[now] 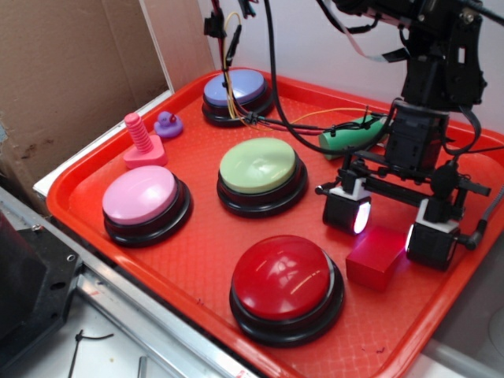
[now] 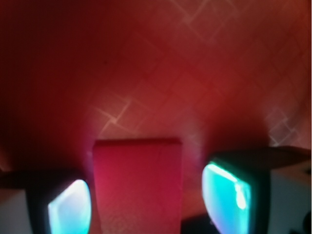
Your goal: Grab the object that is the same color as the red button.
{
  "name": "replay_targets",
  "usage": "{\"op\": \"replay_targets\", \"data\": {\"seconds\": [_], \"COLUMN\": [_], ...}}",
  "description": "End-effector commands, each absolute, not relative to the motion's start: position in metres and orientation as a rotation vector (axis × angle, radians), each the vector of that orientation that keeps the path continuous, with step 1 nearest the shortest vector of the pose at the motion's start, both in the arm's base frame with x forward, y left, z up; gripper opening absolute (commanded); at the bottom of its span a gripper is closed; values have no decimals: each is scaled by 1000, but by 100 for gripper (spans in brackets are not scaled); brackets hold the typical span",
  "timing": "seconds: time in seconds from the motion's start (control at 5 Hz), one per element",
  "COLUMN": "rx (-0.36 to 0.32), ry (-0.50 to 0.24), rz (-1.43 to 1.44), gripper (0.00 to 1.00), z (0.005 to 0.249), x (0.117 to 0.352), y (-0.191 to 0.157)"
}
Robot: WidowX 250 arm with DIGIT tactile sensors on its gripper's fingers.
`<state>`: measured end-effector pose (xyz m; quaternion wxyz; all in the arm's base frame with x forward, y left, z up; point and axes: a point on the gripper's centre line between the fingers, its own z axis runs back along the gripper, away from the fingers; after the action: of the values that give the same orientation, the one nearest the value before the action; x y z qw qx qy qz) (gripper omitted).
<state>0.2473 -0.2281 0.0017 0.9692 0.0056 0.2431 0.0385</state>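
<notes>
Red plastic tray (image 1: 87, 169), exterior view: the black gripper (image 1: 390, 222) hangs low with its jaws spread, straddling the small matte red rectangular block (image 1: 376, 258), which sits on the tray just right of the large glossy red dome button (image 1: 285, 285). Behind stand pale green (image 1: 261, 175) and pink dome buttons (image 1: 145, 203). Wrist view now: the block (image 2: 137, 185) lies between two glowing cyan finger pads (image 2: 69, 208), a visible gap on each side — not clamped.

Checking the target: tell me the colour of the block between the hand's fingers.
Plain red block, clearest in the exterior view.
</notes>
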Motion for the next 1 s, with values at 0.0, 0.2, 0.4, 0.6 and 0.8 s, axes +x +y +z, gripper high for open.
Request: {"op": "replay_targets", "data": {"seconds": [0.0,0.2,0.4,0.6,0.8], "rx": [11,9,11,7,85], "ry": [491,463,439,364,233], "rz": [78,107,153,129,49], "gripper": [0,0,0,0,0], "z": [2,7,11,38,92], "x": [247,257,268,291,321], "y": [-228,-221,-211,-205,-201]}}
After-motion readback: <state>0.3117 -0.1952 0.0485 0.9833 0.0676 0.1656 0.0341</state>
